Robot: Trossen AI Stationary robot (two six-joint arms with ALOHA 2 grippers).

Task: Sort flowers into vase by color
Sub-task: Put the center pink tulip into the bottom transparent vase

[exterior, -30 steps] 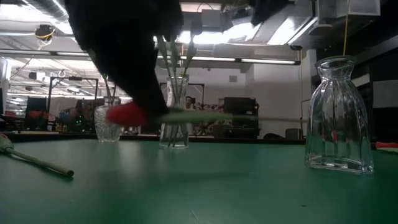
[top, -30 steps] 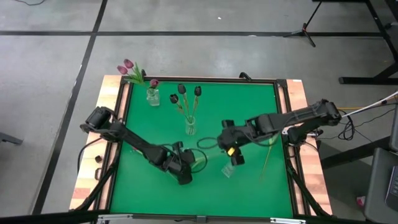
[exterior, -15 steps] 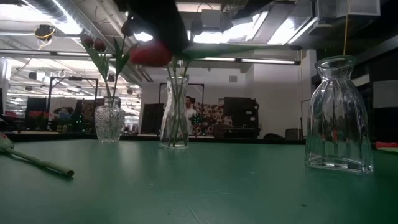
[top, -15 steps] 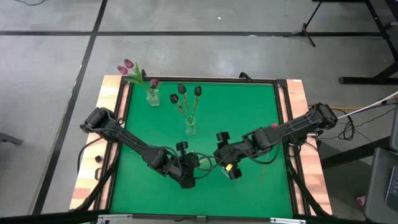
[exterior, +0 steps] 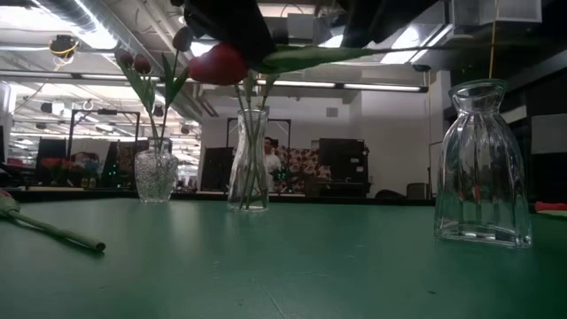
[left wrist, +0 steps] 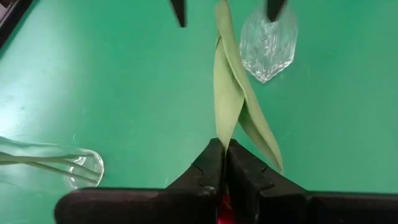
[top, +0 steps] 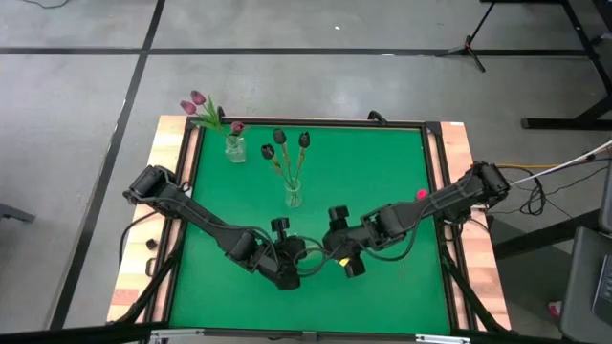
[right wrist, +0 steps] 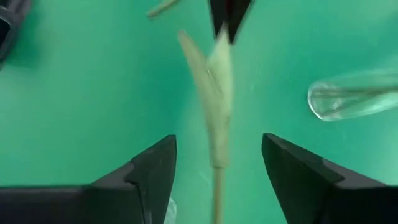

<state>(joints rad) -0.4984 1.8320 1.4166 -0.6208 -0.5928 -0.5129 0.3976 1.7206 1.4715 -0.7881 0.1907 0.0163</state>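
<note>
Green felt covers the worktop (top: 382, 162), and over its near middle the two arms meet; the left hand (left wrist: 222, 163) is clamped shut on a red tulip (exterior: 217, 64), fingers pinching the stem just below the head, so that the leaves (left wrist: 233, 93) and stem jut out level, clear of the felt. The right hand (right wrist: 217, 163) faces it from the other side — its two dark fingers (right wrist: 149, 171) spread wide, one on either side of the stem, not closed on it; the leaves hang between them.

An empty clear vase (exterior: 481, 164) stands near the two hands, on the right arm's side; a slim vase (top: 293, 196) with three near-black maroon tulips (top: 283, 143) stands mid-worktop; a squat vase (top: 234, 148) with mauve-purple tulips (top: 196, 101) stands at the far left corner. Another tulip (top: 419, 195) — pink-red head — lies by the right edge, partly under the right arm; in the low view one more stem (exterior: 49, 229) lies flat on the felt.
</note>
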